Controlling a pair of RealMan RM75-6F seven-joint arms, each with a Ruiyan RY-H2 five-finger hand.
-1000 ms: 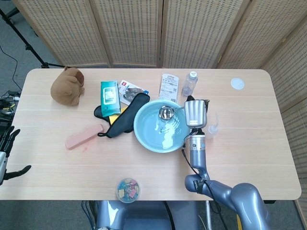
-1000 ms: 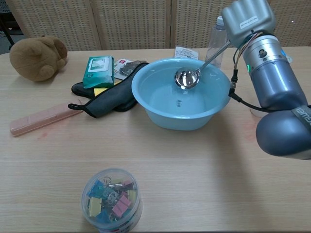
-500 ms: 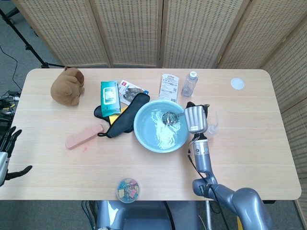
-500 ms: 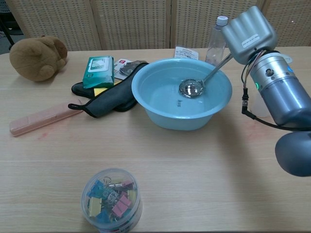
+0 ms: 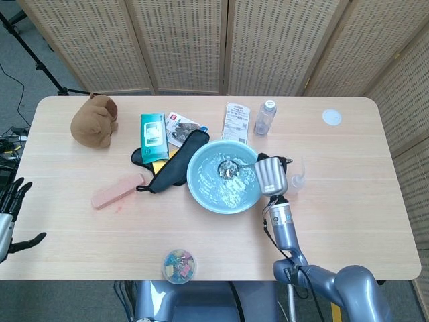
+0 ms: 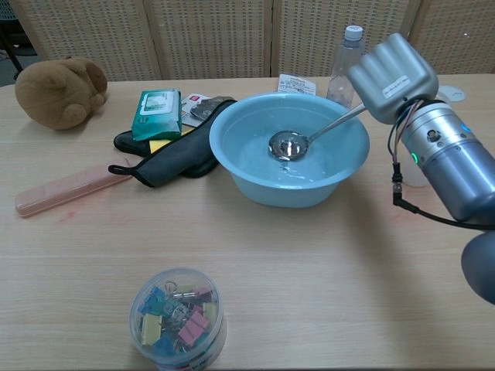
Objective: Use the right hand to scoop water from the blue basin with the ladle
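- Right hand [image 6: 393, 76] gripped the ladle [image 6: 288, 145] handle at the basin's right rim.
- Ladle bowl sat in the water, mid blue basin [image 6: 244, 171], handle angled up-right.
- Basin stood centre of counter [image 6: 325, 270]; water bottle [image 6: 343, 66] just behind.
- Left hand [image 5: 8, 218] at far left counter edge, fingers apart, holding nothing.

We see the right hand [image 6: 393, 78] gripping the ladle [image 6: 288, 144] by its handle, the bowl of the ladle down in the water of the blue basin [image 6: 255, 183]. A plastic bottle [image 6: 345, 59] stands just behind the basin.
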